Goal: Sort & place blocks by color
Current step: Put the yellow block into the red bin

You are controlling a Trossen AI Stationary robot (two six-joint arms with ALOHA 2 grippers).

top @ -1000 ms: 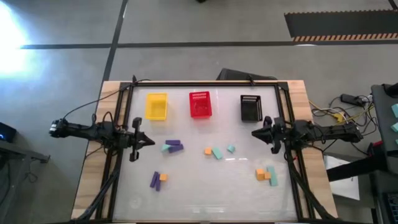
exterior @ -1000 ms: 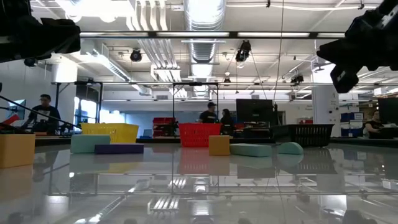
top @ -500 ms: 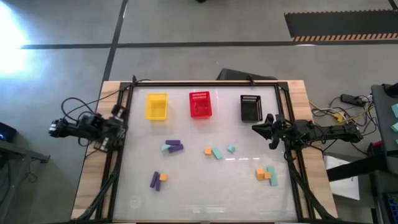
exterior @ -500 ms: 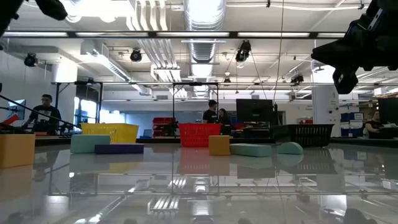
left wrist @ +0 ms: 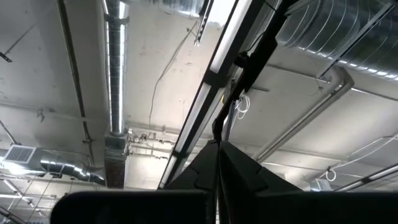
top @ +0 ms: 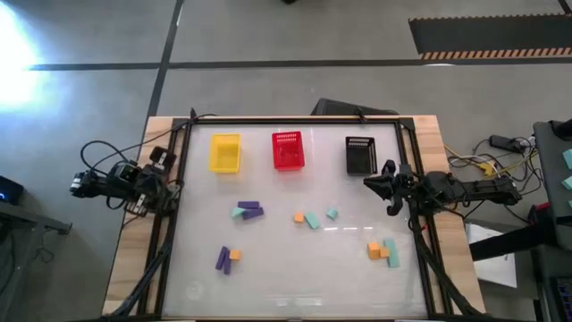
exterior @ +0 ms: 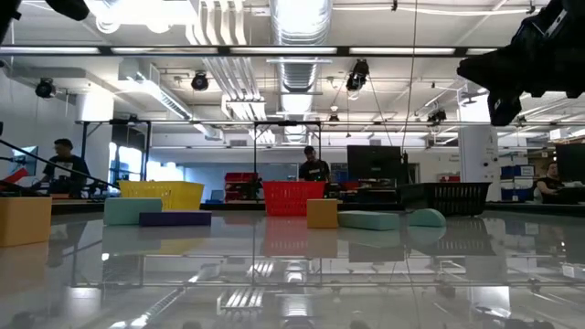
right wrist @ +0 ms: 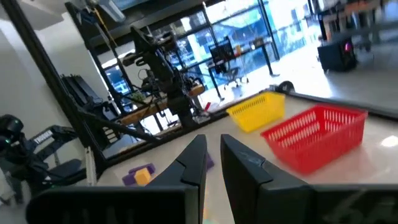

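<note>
The blocks lie loose on the glossy tabletop: two purple bars (top: pixel 249 207) and a teal one (top: pixel 238 213) left of centre, orange (top: pixel 298 216) and two teal blocks (top: pixel 312 220) in the middle, two purple blocks and an orange one (top: pixel 227 258) nearer the front, and an orange and teal cluster (top: pixel 382 251) at the right. My left gripper (top: pixel 159 161) is folded back at the table's left edge, pointing up at the ceiling, shut (left wrist: pixel 217 155) and holding nothing. My right gripper (top: pixel 375 185) hovers level at the right edge, its fingers (right wrist: pixel 213 155) a narrow gap apart with nothing between them.
Three slotted baskets stand in a row at the table's far side: yellow (top: pixel 224 152), red (top: pixel 288 150) and black (top: pixel 359 155). A black frame (top: pixel 179 224) borders the tabletop. People stand in the room beyond the table (exterior: pixel 313 166).
My left gripper has pulled back from over the table toward its left edge and tipped up, from pointing level across the table to pointing at the ceiling. It stays shut. The blocks have not moved.
</note>
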